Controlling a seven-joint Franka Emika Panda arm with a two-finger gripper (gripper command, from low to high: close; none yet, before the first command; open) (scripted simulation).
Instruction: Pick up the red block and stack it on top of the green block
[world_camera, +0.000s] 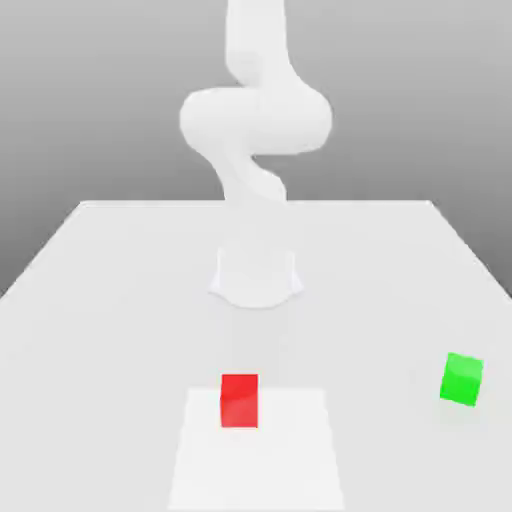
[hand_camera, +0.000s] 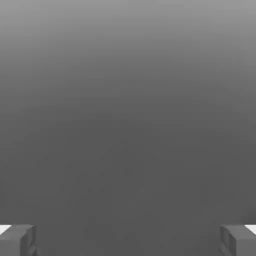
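Unmarked red block (world_camera: 239, 400), unmarked green block (world_camera: 461, 379) well apart, pincer (hand_camera: 128, 240) spread wide

On a flat white tabletop (world_camera: 120, 290), a small red cube-shaped block (world_camera: 239, 400) sits near the front edge, resting on a paler square patch (world_camera: 300, 460). A small green cube-shaped block (world_camera: 461, 379) lies well apart, toward the exterior view's right. The white robot arm (world_camera: 255, 120) rises behind both blocks, its gripper (hand_camera: 128, 240) with fingers spread wide, nothing between them.
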